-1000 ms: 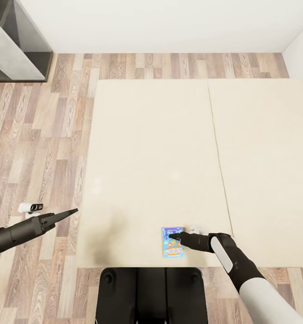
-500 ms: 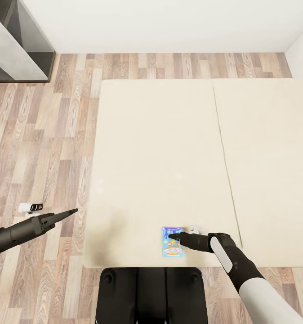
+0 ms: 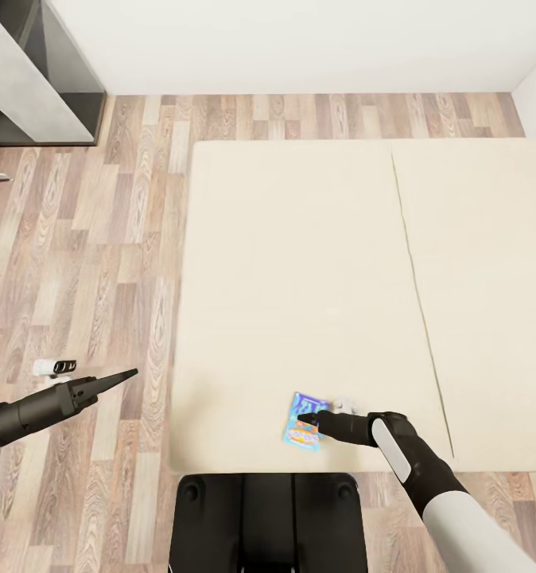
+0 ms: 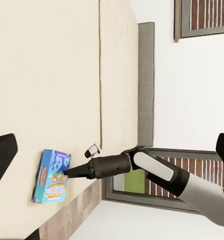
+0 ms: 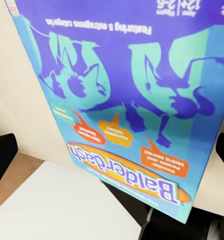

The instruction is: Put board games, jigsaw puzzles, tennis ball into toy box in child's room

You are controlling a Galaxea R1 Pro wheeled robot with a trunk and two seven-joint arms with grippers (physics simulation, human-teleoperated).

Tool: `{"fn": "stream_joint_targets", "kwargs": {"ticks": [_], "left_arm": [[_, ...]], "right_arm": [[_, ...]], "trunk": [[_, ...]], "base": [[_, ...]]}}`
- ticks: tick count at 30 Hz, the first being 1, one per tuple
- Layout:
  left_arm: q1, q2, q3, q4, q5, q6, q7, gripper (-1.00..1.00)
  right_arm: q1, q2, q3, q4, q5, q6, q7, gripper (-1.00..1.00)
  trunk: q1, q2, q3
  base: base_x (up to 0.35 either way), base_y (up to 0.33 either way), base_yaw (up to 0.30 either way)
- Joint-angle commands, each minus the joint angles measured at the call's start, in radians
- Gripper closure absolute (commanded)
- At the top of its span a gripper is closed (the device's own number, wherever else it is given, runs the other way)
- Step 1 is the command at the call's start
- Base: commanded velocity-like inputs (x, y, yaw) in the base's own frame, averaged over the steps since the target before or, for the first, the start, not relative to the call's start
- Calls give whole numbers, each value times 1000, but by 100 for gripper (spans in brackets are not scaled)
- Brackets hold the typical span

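Observation:
A blue, colourfully printed board game (image 3: pixel 302 434) lies near the front edge of the beige bed (image 3: pixel 300 263), turned slightly askew. My right gripper (image 3: pixel 304 417) reaches in from the right, its tips on the box, and is open. The left wrist view shows the same box (image 4: pixel 51 176) with the right gripper (image 4: pixel 67 172) touching its edge. Up close, its printed face (image 5: pixel 126 100) reads "Balderdash". My left gripper (image 3: pixel 131 372) hangs over the wood floor to the left of the bed, open and holding nothing. The toy box and the table are out of view.
Wood-plank floor (image 3: pixel 85 239) runs along the left and far sides of the bed. A dark grey unit (image 3: pixel 29 87) stands at the far left against the white wall. My black base (image 3: pixel 268 517) sits against the bed's front edge. A grey headboard (image 4: pixel 145 80) ends the bed.
The camera has shifted, so the bed now sits further right in the picture. The board game stayed at my right gripper's tips and has turned a little askew. The left arm keeps its pose.

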State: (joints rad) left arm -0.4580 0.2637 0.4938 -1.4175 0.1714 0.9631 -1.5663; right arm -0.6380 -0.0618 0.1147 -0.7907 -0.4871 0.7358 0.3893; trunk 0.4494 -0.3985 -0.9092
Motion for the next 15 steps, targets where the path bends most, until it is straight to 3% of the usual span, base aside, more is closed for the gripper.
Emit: {"fn": "stream_joint_targets", "kwargs": {"ticks": [1, 6, 15], "left_arm": [[0, 0, 0, 0, -1, 11, -4, -100], [0, 0, 0, 0, -1, 10, -4, -100], [0, 0, 0, 0, -1, 10, -4, -100]], "right_arm": [[0, -1, 2, -1, -2, 4, 2, -100], [0, -1, 2, -3, -2, 4, 3, -100], [1, -3, -5, -7, -2, 0, 4, -100]], "trunk": [[1, -2, -1], [1, -2, -1], [1, -2, -1]], "base": [[0, 164, 0], [0, 144, 0], [0, 17, 0]]}}
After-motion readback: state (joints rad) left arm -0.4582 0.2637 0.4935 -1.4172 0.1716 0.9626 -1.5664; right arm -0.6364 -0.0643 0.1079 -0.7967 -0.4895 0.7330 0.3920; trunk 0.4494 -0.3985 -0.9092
